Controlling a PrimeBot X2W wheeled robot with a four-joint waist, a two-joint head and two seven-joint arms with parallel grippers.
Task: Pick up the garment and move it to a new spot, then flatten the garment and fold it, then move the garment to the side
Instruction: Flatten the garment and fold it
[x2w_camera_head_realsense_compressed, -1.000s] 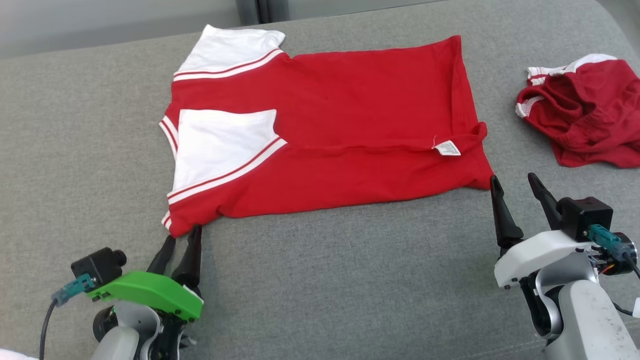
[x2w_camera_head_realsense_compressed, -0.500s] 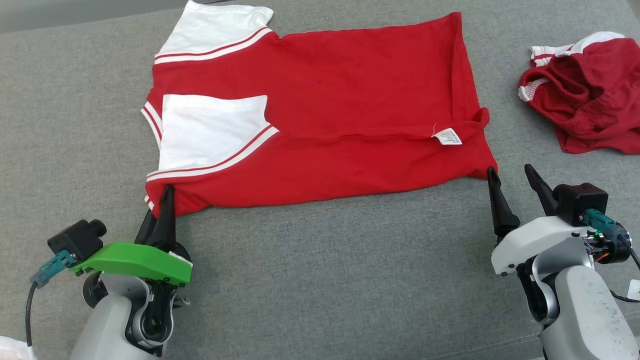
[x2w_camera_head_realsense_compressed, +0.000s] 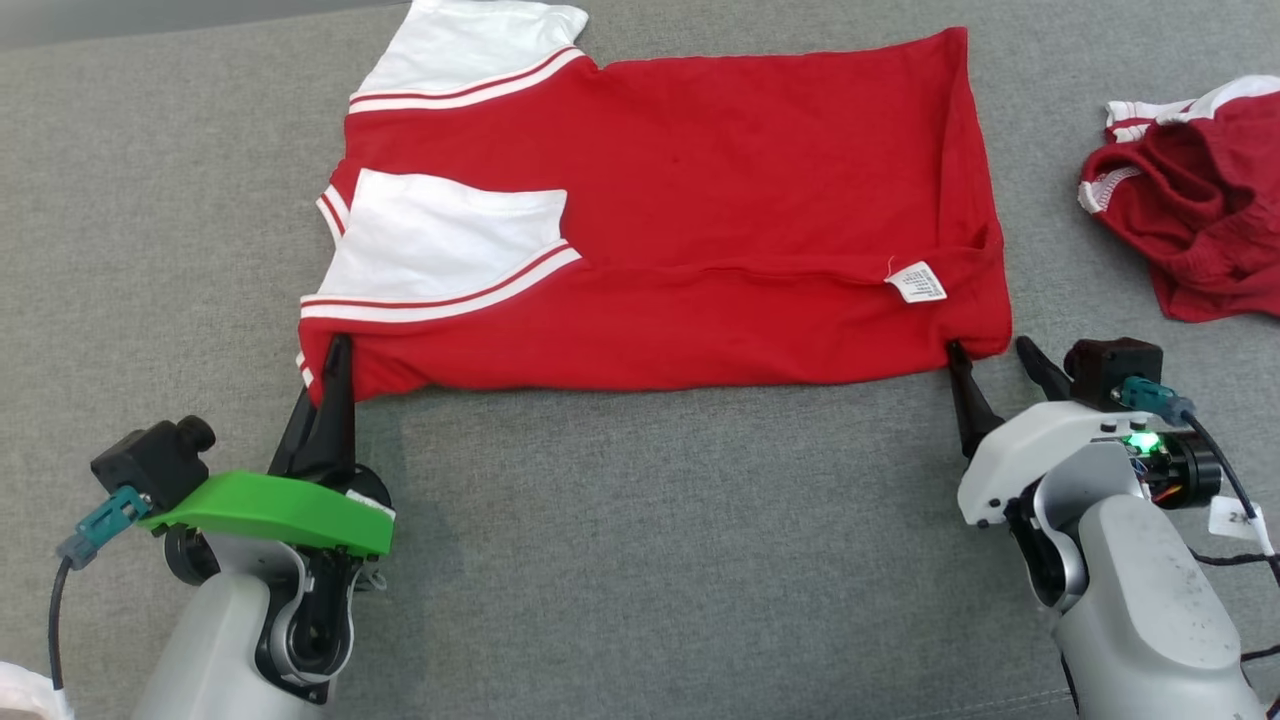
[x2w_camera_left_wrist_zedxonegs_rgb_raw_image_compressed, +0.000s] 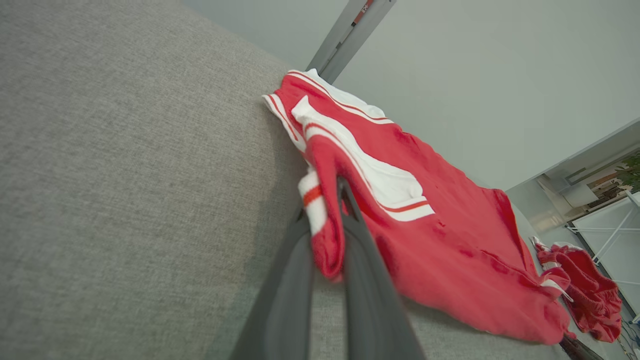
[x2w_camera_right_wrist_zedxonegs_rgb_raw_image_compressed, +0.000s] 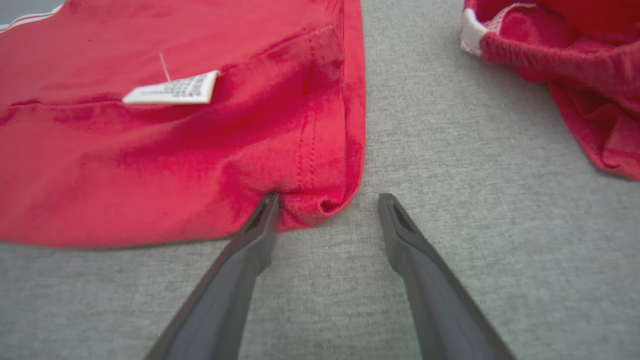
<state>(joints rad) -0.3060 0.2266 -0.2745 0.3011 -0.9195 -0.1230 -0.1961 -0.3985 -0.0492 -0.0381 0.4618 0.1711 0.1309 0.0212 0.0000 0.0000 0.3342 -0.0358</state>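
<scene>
Pinched shirt (x2w_camera_head_realsense_compressed: 700, 200) at sleeve-end near corner between left fingers (x2w_camera_head_realsense_compressed: 335, 395), pressed together. Held right fingers (x2w_camera_head_realsense_compressed: 963, 385) spread astride hem-end near corner, one tip touching. Lay flat on grey surface (x2w_camera_head_realsense_compressed: 650, 550) beyond both tips, long axis running fingers to fingers.

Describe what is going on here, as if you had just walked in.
A two-armed robot is working on a red T-shirt lying partly folded on a grey cushion. Its left tool is shut on the near corner at the sleeve end. Its right tool is open, the near hem corner between its fingers, not yet gripped. Another red cloth lies crumpled to the right.
</scene>
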